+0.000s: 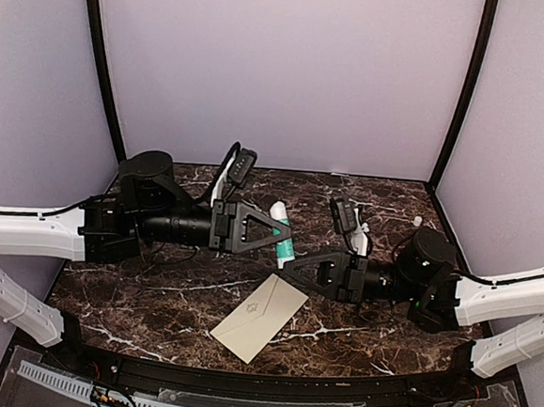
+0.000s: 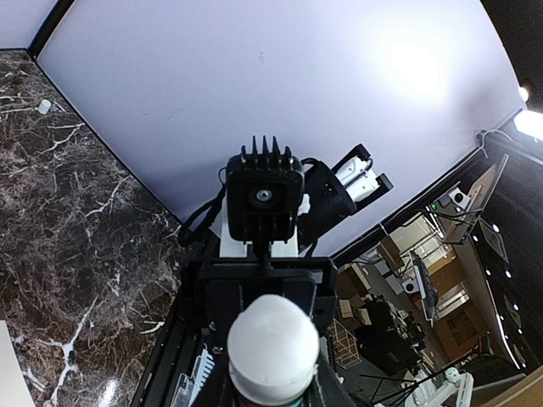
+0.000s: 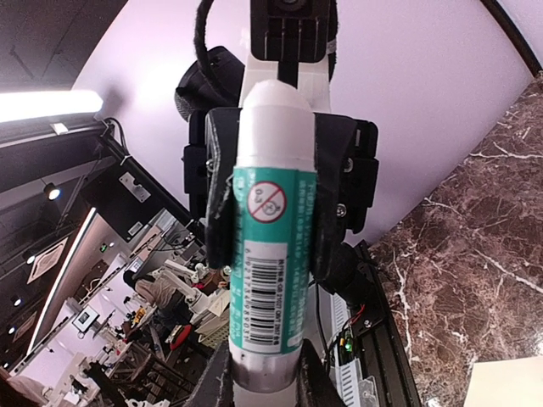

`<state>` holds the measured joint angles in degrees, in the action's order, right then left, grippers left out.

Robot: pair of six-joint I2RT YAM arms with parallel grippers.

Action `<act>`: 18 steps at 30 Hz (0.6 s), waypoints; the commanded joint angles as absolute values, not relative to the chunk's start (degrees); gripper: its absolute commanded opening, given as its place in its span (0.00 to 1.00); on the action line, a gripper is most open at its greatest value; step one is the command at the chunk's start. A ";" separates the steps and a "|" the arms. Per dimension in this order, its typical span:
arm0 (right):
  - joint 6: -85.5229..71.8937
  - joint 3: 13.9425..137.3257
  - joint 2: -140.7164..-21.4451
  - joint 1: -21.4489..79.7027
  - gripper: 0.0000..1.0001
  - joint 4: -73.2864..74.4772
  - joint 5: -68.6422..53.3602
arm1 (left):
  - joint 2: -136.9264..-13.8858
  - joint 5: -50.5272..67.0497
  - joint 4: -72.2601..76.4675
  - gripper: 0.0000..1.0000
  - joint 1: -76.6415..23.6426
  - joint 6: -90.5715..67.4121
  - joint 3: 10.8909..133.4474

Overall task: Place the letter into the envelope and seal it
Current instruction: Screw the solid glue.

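The cream-beige envelope (image 1: 259, 317) lies flat on the dark marble table, near the front and turned at an angle, its pointed flap down. One corner of it shows in the right wrist view (image 3: 509, 386). The letter is out of view. Above the table a teal glue stick (image 1: 283, 235) with a white top (image 2: 273, 348) hangs between both arms. My left gripper (image 1: 275, 230) is shut on its teal body, and its pads (image 3: 219, 186) press both sides. My right gripper (image 3: 263, 386) is shut on the stick's grey base end (image 3: 263, 373).
A small white object (image 1: 419, 221) lies at the back right of the marble table (image 1: 151, 298); it also shows in the left wrist view (image 2: 44, 106). White walls close the back and sides. A black rail (image 1: 240, 375) runs along the front edge.
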<state>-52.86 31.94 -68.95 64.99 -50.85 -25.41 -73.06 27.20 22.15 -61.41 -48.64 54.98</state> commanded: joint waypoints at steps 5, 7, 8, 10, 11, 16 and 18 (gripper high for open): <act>-47.40 36.98 -65.32 64.51 0.06 -36.95 -15.70 | -71.53 24.01 14.93 0.00 -61.70 -45.14 55.99; -45.22 39.52 -65.45 64.56 0.06 -30.87 -13.48 | -71.71 23.32 14.34 0.00 -61.70 -44.72 56.03; -44.46 40.84 -65.66 64.53 0.06 -28.17 -12.56 | -71.76 23.08 14.07 0.00 -61.70 -44.60 56.13; -42.84 43.57 -66.57 64.57 0.06 -23.07 -10.70 | -72.10 22.36 13.23 0.00 -61.70 -44.35 56.28; -42.06 45.04 -67.23 64.60 0.06 -20.78 -9.70 | -72.32 21.94 12.73 0.00 -61.74 -44.29 56.32; -41.11 53.17 -71.60 64.89 0.06 -7.15 -0.99 | -72.36 17.49 9.82 0.00 -61.70 -45.14 56.03; -40.97 56.34 -73.70 65.30 0.06 -2.19 3.18 | -72.34 15.23 8.93 0.00 -61.70 -45.23 55.87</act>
